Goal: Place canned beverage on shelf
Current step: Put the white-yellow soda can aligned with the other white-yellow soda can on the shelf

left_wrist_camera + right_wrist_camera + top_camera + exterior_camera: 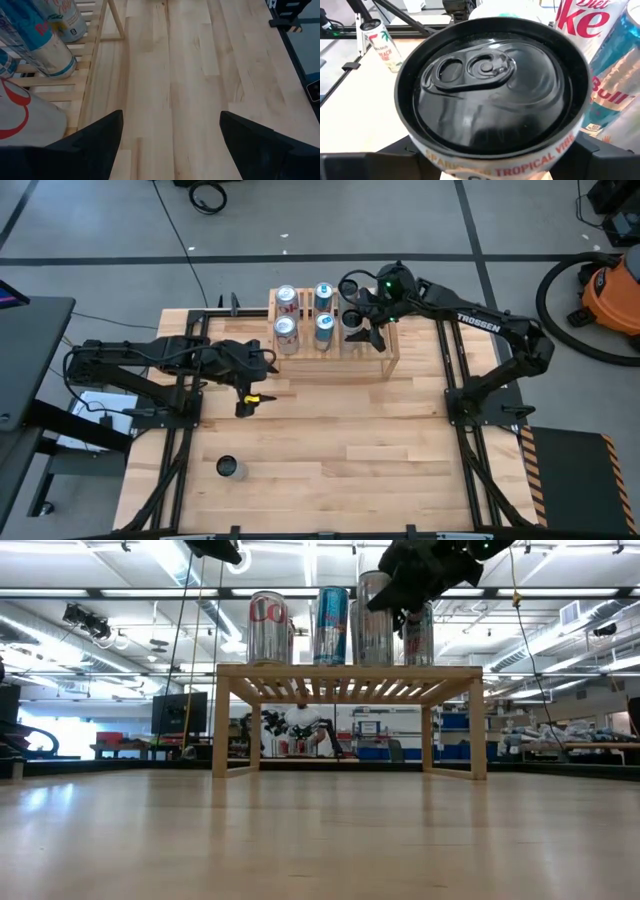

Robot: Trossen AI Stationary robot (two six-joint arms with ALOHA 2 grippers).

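Observation:
The light-wood shelf (335, 345) stands at the table's far middle with two Diet Coke cans (287, 330) and two blue cans (323, 328) upright on its slats. My right gripper (362, 320) is over the shelf's right part, shut on a white can with a black top (490, 85), also seen in the low view (375, 625). Its base is level with the other cans' bases; whether it rests on the slats I cannot tell. My left gripper (245, 398) hangs open over the table, left of the shelf's near corner, with nothing between its fingers (170, 145). My right gripper pinches the can's side wall (435, 152) just below the top rim, one finger (370, 162) on each side. The fingers come slanting down from the table's far right. The can stands upright in the hold.
One more can (230, 468) stands alone on the table near the left front, also seen in the right wrist view (380, 47). Another can (418, 635) shows on the shelf right of the held one. Bare wood lies between shelf and near edge.

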